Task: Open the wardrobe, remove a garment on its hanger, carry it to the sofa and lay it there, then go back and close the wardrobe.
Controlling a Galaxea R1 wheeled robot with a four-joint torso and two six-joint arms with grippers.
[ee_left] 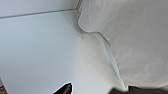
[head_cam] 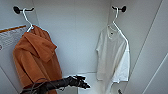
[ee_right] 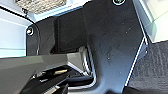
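The white interior of the wardrobe (head_cam: 75, 32) is seen open, its back panel bare between two hung pieces. The garment (head_cam: 113, 56) is hung on the hanger (head_cam: 117, 23) from a dark hook (head_cam: 122, 9) at the right wall, its hem close to the floor panel. An orange hooded garment (head_cam: 36, 58) is hung at the left. The left gripper (head_cam: 83, 83) is held low in the open middle, apart from both; its jaws are parted. The right gripper is open too.

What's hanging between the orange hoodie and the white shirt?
Nothing. In the head view, just the wardrobe's bare white back wall lies between the orange hoodie and the white shirt.
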